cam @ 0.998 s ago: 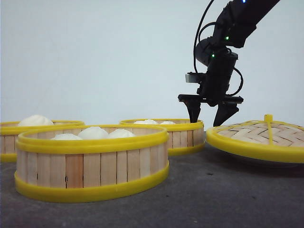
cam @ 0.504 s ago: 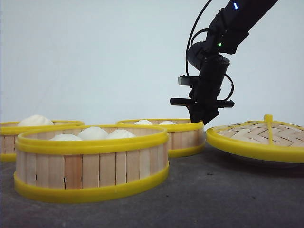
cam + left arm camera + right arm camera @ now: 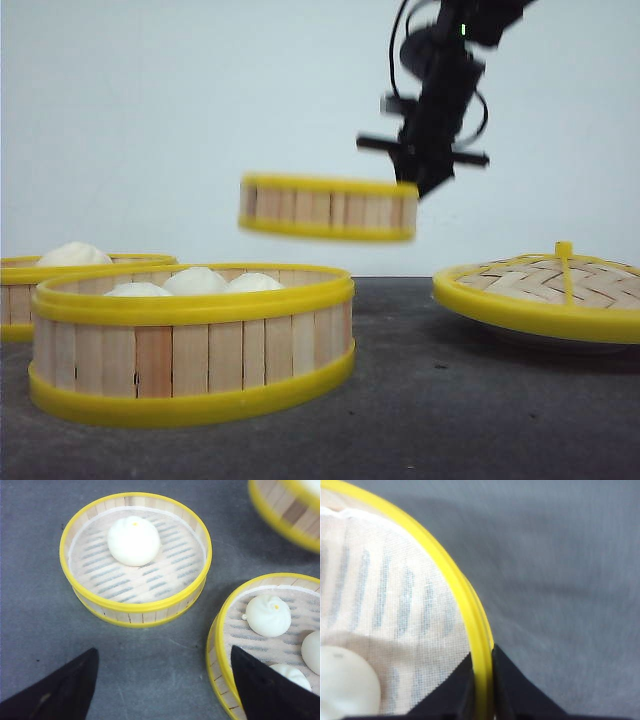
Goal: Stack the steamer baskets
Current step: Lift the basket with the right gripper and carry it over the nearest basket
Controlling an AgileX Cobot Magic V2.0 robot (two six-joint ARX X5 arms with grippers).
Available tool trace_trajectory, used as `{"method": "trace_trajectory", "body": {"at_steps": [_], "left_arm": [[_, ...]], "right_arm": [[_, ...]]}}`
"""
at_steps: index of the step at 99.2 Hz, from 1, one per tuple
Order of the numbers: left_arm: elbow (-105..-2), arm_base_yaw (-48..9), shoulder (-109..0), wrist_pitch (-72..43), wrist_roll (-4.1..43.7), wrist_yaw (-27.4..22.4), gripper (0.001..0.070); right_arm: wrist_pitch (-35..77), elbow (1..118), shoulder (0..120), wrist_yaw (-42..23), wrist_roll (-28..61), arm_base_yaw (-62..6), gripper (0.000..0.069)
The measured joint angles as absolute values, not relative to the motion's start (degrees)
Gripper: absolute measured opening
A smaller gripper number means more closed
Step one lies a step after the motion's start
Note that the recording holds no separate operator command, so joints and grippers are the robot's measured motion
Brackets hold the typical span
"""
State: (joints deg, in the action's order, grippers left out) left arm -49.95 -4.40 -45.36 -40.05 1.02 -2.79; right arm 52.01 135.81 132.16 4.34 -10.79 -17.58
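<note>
One steamer basket airborne, nearly level

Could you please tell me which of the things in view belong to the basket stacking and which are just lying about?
Belonging to the job:
- lifted steamer basket, pinched at its rim by the right gripper
- front steamer basket with three buns
- far-left steamer basket with one bun
- left gripper, open, holding nothing

Lying about:
- woven domed lid

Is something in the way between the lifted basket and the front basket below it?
Nothing visible. The lifted basket, held at its rim by the right pincer, hangs in open air above the front basket.
</note>
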Motion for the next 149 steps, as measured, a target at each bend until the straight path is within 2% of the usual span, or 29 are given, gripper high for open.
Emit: {"method": "trace_trajectory", "body": {"at_steps": [24, 45, 79, 115, 149], "left_arm": [[-50.0, -4.4, -45.4, -40.1, 1.0, -2.8, 0.0514], [-50.0, -4.4, -45.4, -40.1, 1.0, -2.8, 0.0514], [-50.0, -4.6, -45.4, -40.4, 1.0, -2.8, 0.0514], [-50.0, -5.9, -45.4, -41.6, -0.1, -2.8, 0.0514], [-50.0, -5.9, -45.4, -41.6, -0.4, -2.8, 0.0514]], "right_arm": [[66.1, 149.4, 132.0, 4.4, -8.5, -19.2, 0.0020], [76.6, 152.3, 128.8, 3.8, -5.9, -20.9, 0.0020], [77.4, 152.0, 128.5, 3.5, -4.3, -24.4, 0.0020], [77.4, 135.9, 123.8, 4.6, -2.2, -27.0, 0.0020], [77.5, 134.8, 118.9, 5.2, -1.3, -32.5, 0.0020]]}}
